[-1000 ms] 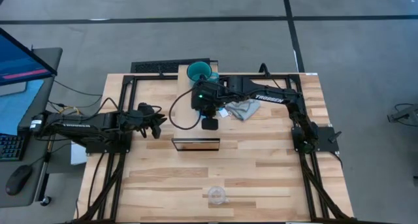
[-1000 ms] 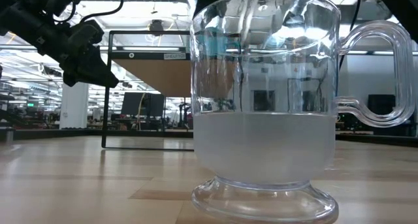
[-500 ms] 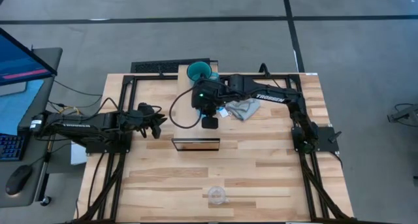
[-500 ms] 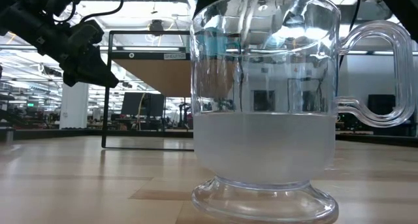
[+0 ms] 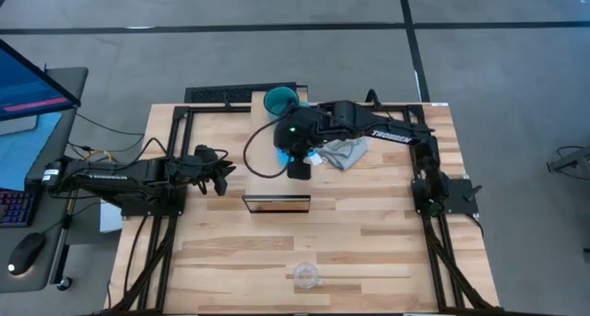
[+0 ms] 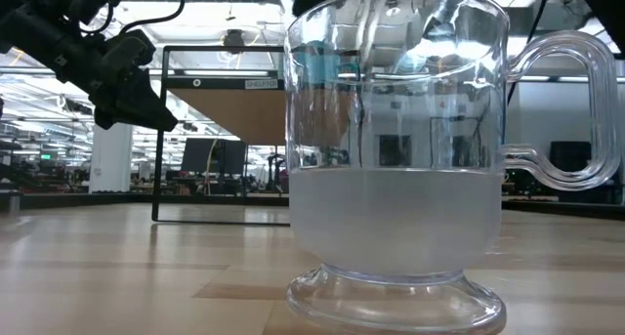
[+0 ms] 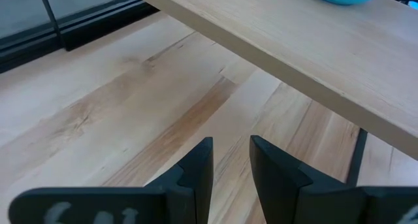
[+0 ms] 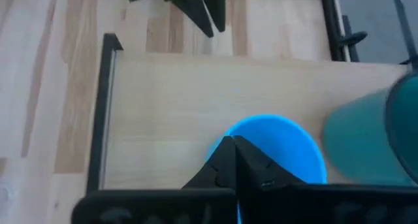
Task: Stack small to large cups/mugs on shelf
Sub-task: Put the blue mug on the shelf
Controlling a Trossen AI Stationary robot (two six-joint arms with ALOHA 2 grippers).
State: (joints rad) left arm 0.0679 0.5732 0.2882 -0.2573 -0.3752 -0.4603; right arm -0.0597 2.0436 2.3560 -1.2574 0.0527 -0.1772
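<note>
— Where's the right gripper [image 8: 228,145] at?

— Over the shelf [image 8: 163,113], clenched: the two tips meet in a point, and I see nothing pinched between them. Directly beneath sits the blue mug [image 8: 274,145], upright on the shelf top, mouth open to the camera.

— Anything different from a second ago?

— Slightly. In the high view the gripper has crept toward 12 o'clock and its forearm has swung toward 1 o'clock. Both mugs look unmoved.

— So the blue one is placed?

— That's my reading: it's down on the shelf, and the arm looks to be backing away. The teal mug [image 5: 279,100] stands at 11 o'clock of the gripper, just beside the blue one, at the shelf's far end.

— And the smallest?

— The clear glass cup [image 5: 306,276] is well apart at 6 o'clock, on the slatted table [image 5: 369,242] near its front edge. It's the step left, I'd judge.

— The rest?

— A grey cloth [image 5: 343,153] lies at 3 o'clock. The left gripper [image 5: 221,175] waits at 9 o'clock, fingers narrowly parted, empty.
</note>
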